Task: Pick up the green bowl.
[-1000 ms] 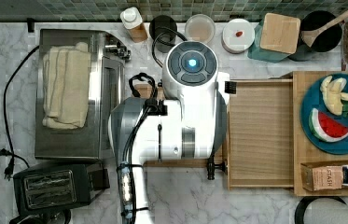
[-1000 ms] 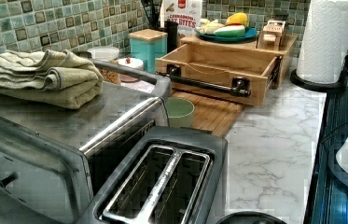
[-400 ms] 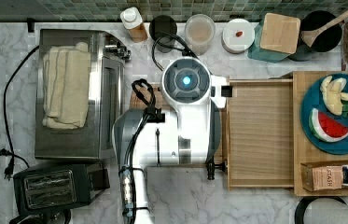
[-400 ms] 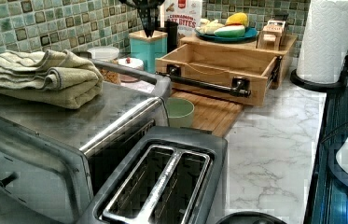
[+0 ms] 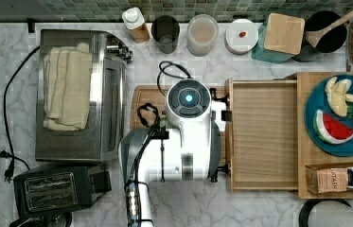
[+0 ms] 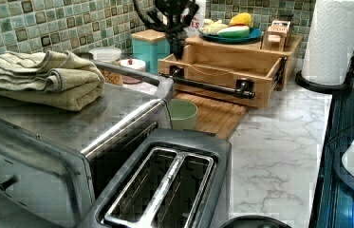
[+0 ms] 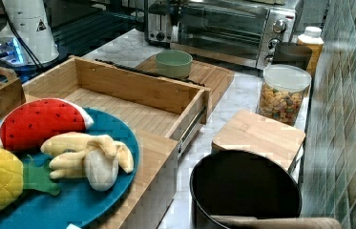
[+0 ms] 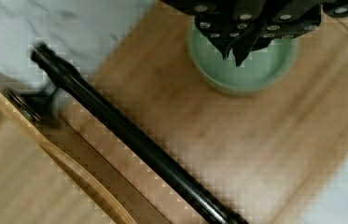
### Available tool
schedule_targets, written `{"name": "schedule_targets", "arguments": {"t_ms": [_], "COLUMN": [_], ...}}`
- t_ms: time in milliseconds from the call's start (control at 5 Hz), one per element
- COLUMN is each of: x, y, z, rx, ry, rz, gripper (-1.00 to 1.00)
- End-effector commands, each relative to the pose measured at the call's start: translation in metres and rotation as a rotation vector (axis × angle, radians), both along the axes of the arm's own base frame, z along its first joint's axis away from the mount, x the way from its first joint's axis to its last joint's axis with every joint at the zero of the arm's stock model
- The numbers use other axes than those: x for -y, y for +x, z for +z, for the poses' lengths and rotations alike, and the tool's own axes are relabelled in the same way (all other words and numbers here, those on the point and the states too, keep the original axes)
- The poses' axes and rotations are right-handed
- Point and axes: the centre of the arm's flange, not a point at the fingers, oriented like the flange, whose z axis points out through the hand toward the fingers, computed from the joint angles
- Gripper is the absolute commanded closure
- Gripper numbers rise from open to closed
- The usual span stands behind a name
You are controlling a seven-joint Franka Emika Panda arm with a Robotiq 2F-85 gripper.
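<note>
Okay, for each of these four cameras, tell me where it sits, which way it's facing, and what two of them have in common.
Top view: overhead, looking straight down on the marble counter; the white arm covers the middle.
Left view: low beside the black toaster, facing the tiled wall; the dark tool hangs above.
Right view: by the blue fruit plate, facing the toaster oven.
Wrist view: looking down past the tool.
Left, right and wrist views share the small pale green ceramic bowl.

The green bowl (image 7: pixel 173 63) sits on the cutting board (image 7: pixel 209 75) (between toaster oven (image 7: pixel 223 28) and drawer (image 7: pixel 132 98)).
</note>
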Motion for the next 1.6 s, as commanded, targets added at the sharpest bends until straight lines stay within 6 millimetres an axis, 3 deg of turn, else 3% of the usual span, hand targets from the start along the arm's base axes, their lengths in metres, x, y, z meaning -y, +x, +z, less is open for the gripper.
{"name": "schedule_targets", "arguments": {"t_ms": [200, 1000, 1600], "x": [-0.001, -0.006, -0.003], "y": [-0.019, -0.023, -0.030], "z": [0.069, -0.015, -0.045], "rx": [0.220, 0.135, 0.117], "ry": [0.075, 0.042, 0.011], "rz": [-0.097, -0.123, -0.106], "gripper": [-1.00, -1.00, -1.00]}}
